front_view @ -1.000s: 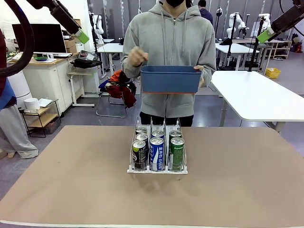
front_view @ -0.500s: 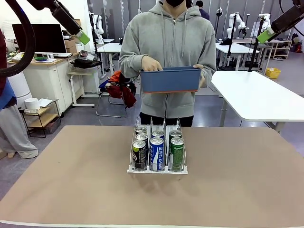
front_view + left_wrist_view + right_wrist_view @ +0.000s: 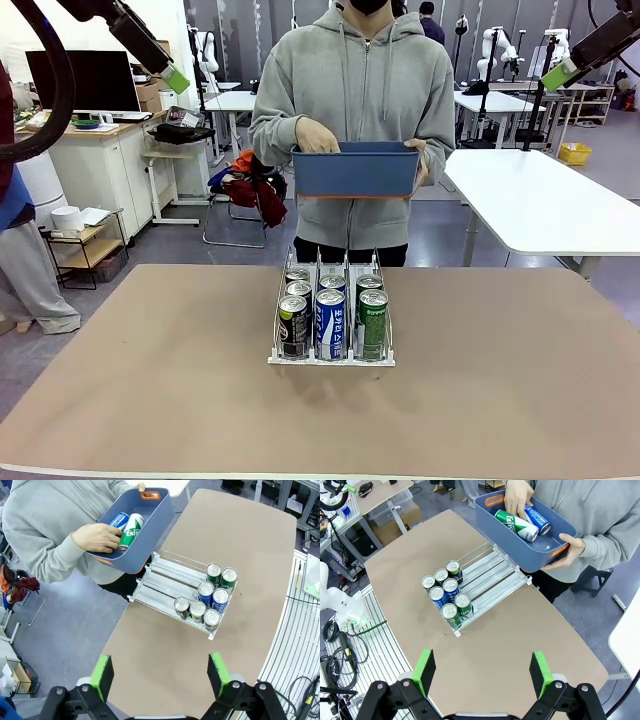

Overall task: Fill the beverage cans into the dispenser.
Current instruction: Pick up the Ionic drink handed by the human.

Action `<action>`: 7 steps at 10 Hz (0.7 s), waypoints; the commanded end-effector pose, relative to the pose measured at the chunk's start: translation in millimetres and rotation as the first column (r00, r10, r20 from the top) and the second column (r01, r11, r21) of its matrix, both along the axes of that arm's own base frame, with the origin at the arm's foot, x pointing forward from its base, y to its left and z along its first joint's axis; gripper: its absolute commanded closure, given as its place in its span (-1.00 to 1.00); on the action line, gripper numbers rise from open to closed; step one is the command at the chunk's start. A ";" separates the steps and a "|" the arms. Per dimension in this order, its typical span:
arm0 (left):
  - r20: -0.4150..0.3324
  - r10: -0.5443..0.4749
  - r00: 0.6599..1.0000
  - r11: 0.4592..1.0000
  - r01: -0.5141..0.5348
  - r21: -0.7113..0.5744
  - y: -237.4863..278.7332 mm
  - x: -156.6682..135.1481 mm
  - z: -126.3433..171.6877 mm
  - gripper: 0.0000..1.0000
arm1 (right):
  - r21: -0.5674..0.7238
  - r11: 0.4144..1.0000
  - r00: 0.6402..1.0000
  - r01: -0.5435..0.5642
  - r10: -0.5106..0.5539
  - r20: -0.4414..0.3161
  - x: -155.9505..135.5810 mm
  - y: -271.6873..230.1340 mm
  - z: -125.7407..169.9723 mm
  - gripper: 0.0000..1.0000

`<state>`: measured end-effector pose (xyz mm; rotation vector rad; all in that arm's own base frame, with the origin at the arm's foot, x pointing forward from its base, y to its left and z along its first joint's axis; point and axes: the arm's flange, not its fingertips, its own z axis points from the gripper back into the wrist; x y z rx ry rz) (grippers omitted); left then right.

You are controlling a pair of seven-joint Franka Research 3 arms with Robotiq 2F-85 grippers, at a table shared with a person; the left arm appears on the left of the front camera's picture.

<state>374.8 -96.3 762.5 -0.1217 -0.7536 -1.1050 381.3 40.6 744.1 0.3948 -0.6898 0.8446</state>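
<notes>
Left gripper [image 3: 160, 657] and right gripper [image 3: 481, 654] fully spread, empty, high above table [image 3: 150, 380], broad margins around dispenser [image 3: 167, 582]

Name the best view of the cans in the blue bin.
Right wrist view: it looks down into the blue bin, the green can and blue can lying in plain sight. In the left wrist view the person's hand partly covers them; from the front the bin's wall hides them.
</notes>
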 end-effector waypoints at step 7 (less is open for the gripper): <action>0.004 -0.007 1.000 1.000 0.007 0.004 2.9 1.1 -0.6 -1.00 | -0.002 1.000 1.000 -0.002 0.002 -0.003 0.0 1.6 -1.2 -1.00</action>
